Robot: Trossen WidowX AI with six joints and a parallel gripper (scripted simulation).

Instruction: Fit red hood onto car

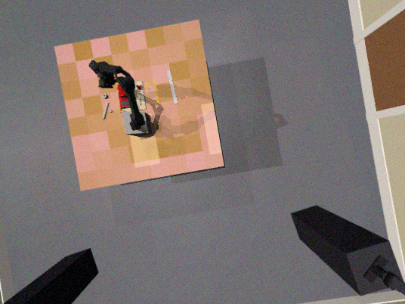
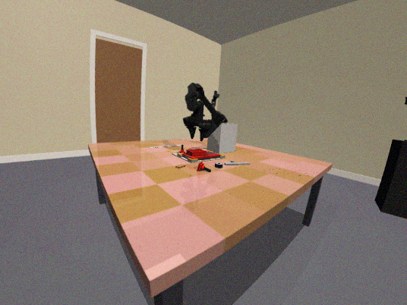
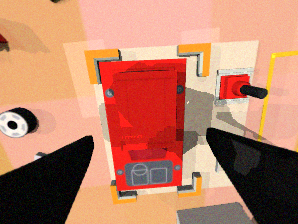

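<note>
The red hood [image 2: 196, 152] [image 3: 149, 107] lies roof up over the red chassis [image 3: 142, 65] and looks level. The chassis sits between the orange corner brackets of the cream jig [image 3: 241, 54]. In the wrist view, small grey round peg ends show at the four corners around the hood and the grey panel [image 3: 148, 172]. I cannot tell whether each peg is fully in its hole. The engine block is hidden. My gripper [image 2: 197, 139] [image 3: 150, 136] is open and empty, raised above the hood, with its fingers apart on either side and not touching it.
A red part with a black pin [image 3: 235, 87] stands in the jig's side pocket. Beside the jig are a wheel [image 1: 105, 96] [image 2: 219, 165] [image 3: 17, 122], a silver rod [image 1: 106, 110] [image 2: 237, 164] and another red piece [image 2: 201, 167]. A grey block [image 2: 228, 138] stands behind; a white strip [image 1: 172, 87] lies farther off.
</note>
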